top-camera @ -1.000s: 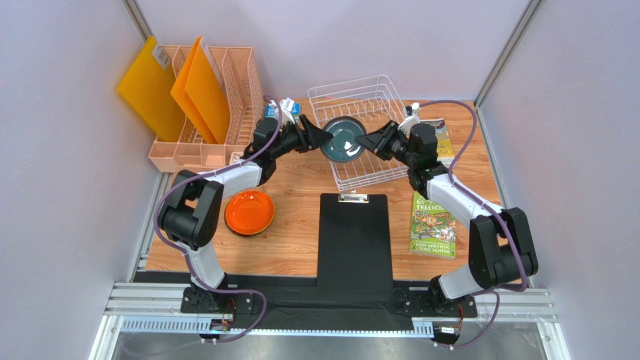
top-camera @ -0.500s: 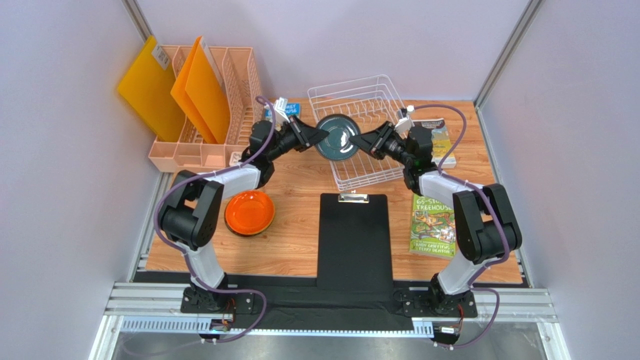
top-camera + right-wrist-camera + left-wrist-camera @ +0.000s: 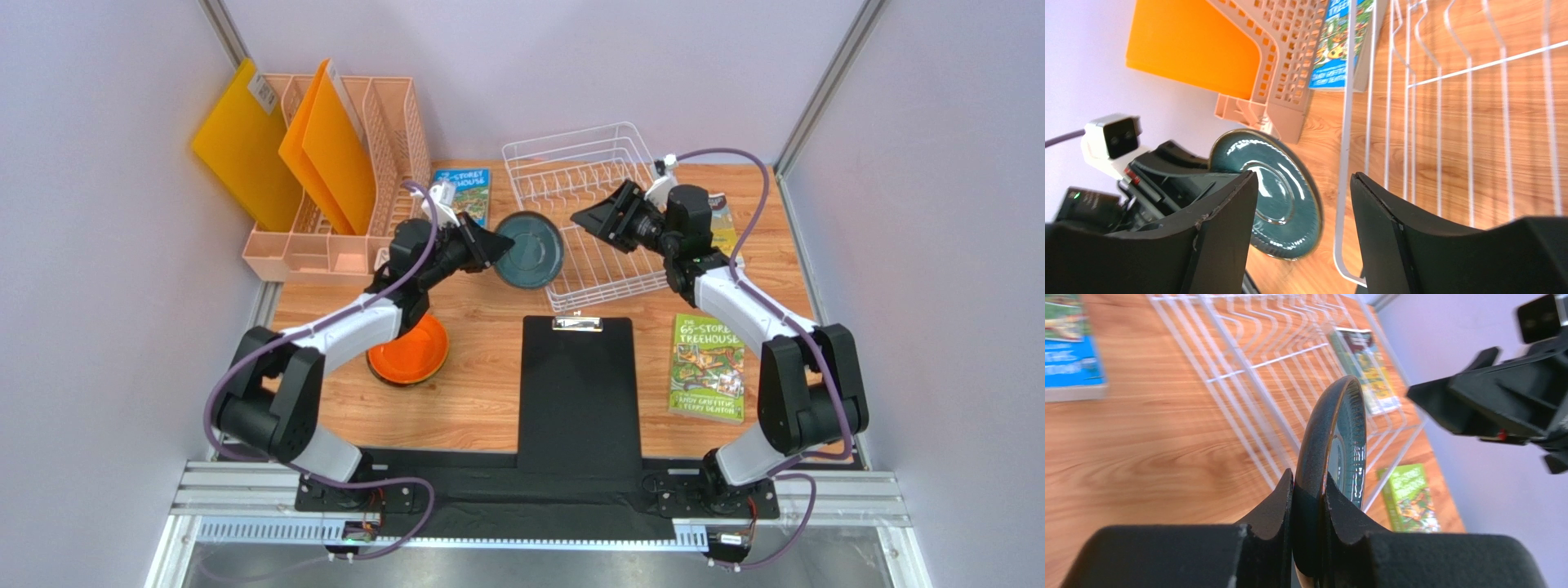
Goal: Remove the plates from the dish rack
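Left claw (image 3: pixel 1309 487) grips the grey-teal plate (image 3: pixel 534 245) just left of the dish rack (image 3: pixel 601 257) (right claw (image 3: pixel 1303 177) gaping); next, set it down.

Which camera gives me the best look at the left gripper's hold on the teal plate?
The left wrist view: the left gripper is clamped on the rim of the teal plate, seen edge-on. Top external shows the whole plate, but the contact is too small. Right wrist shows its face, with the grip partly hidden.
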